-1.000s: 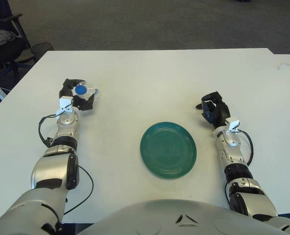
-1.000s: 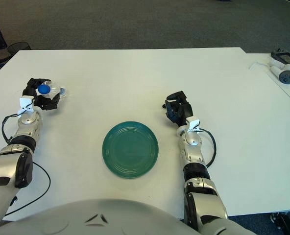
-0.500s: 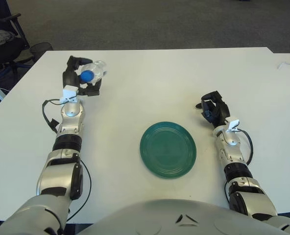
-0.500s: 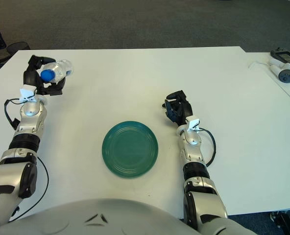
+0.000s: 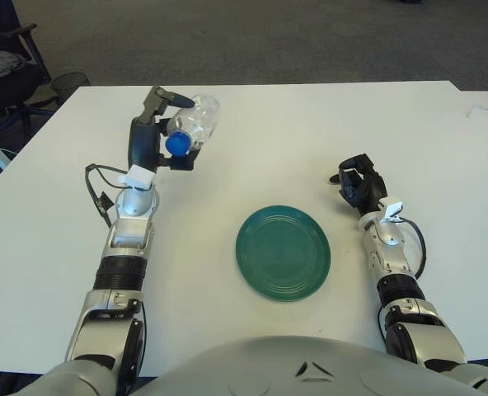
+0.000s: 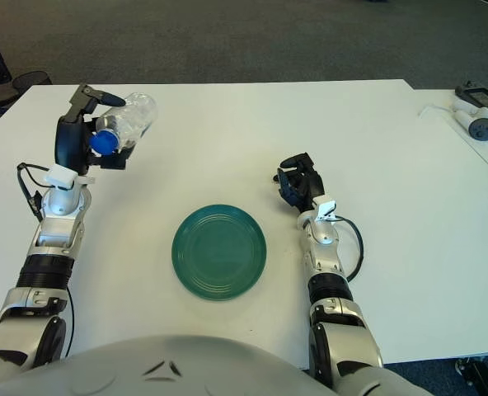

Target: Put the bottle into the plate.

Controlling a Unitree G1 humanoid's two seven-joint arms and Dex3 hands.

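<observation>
Although the clear plastic bottle (image 5: 193, 124) is already gripped and carried clear of the table, the task is judged to be only partly done, since nothing yet lies in the green plate (image 5: 283, 252). The bottle is clasped by the left hand (image 5: 160, 132), whose fingers are wrapped around its body; it is held tilted, with the blue cap (image 5: 176, 143) turned toward the camera and the base pointing away. It is seen above the far-left part of the white table (image 5: 252, 140), well apart from the plate, which lies flat near the middle of the table toward the robot. What is left, as far as can be judged, is for the bottle to be carried rightward and nearer to the robot, lowered over the plate and released there. The right hand (image 5: 358, 183) is shown to the right of the plate, near its rim but apart from it; its fingers are curled and nothing is held in them. No part in the transfer appears to be required of it.

The table is a broad, plain white surface, and a thin black cable (image 5: 96, 194) is seen looped beside the left forearm. At the right edge of the right eye view, a second white surface bears a small grey device (image 6: 480, 126) with a cord. Beyond the table, grey carpet (image 5: 269, 37) is visible, and a dark office chair (image 5: 13, 70) stands at the far left.
</observation>
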